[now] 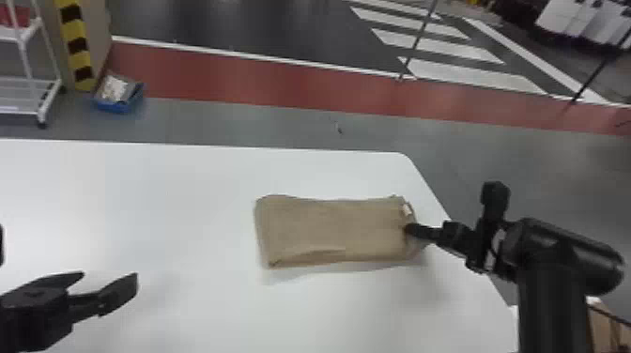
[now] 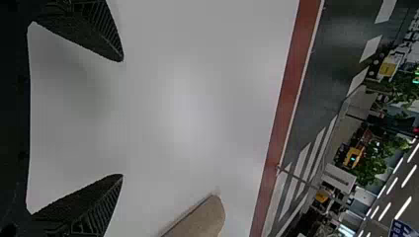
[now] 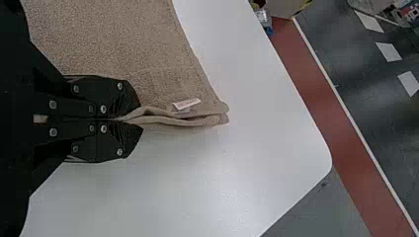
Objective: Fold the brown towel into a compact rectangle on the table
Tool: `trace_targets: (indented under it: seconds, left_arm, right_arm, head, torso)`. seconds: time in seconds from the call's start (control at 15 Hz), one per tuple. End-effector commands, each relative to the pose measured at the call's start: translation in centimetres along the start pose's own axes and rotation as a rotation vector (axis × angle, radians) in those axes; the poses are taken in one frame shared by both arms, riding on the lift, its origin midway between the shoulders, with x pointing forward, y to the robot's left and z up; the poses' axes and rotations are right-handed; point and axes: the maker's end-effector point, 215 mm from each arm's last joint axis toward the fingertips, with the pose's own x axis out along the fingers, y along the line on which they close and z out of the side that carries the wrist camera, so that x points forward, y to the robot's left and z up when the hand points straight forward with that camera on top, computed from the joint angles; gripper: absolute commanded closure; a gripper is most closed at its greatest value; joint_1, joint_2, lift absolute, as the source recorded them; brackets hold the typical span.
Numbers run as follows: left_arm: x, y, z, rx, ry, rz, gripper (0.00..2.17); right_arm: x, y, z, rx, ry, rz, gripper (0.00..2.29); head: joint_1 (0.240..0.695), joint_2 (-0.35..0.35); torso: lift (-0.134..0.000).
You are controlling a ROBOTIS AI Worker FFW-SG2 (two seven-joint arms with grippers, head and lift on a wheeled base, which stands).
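Brown towel (image 1: 328, 230): lying on the bench as a flat, folded rectangle, its long sides running left to right, its right end close to the bench's right edge.
Towel's right end: pinched by me; in my right wrist view the layers part slightly beyond my fingertips.
White tag (image 1: 407, 210): on the towel's right end, toward the far corner, near my grip.
Right end effector (image 1: 410, 229): closed on the towel's right end, my two black fingers pressed together with the cloth between their tips.
Left end effector (image 1: 110, 276): open, my fingers spread wide above the bench, well apart from the towel, to its left and nearer me.
Bench (image 1: 141, 202): white, smooth, with a rounded far right corner.
Floor (image 1: 281, 124): grey beyond the bench, then a red band (image 1: 281, 89), then dark ground with white stripes (image 1: 469, 72).
Blue bin (image 1: 112, 107): on the floor past the bench, at the left, between a wheeled white rack (image 1: 28, 110) and the red band.
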Motion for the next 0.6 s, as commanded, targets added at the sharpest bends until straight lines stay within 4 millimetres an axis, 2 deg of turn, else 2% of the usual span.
trace_targets:
  seconds: [0.0,0.13,0.4,0.53]
  left_arm:
    - [-0.2,0.2,-0.2,-0.009,-0.001,0.001,0.04]
    - [-0.4,0.4,-0.4,-0.013,0.0,0.002,0.04]
    - [-0.7,0.8,-0.3,-0.017,-0.003,0.006,0.04]
    - [-0.8,0.9,-0.2,-0.017,-0.007,0.007,0.04]
  right_arm:
    - [-1.0,0.3,0.4,0.042,-0.029,0.034,1.21]
    - [-3.1,1.2,1.5,0.1,-0.063,0.092,1.21]
    - [-9.3,0.9,4.6,0.179,-0.139,0.143,1.21]
    - [-11.3,1.3,5.6,0.19,-0.153,0.162,1.21]
  head:
    - [0.695,-0.35]
    - [0.695,-0.35]
    - [0.695,-0.35]
    - [0.695,-0.35]
  torso:
    - [-0.124]
    - [-0.124]
    - [-0.124]
    - [-0.124]
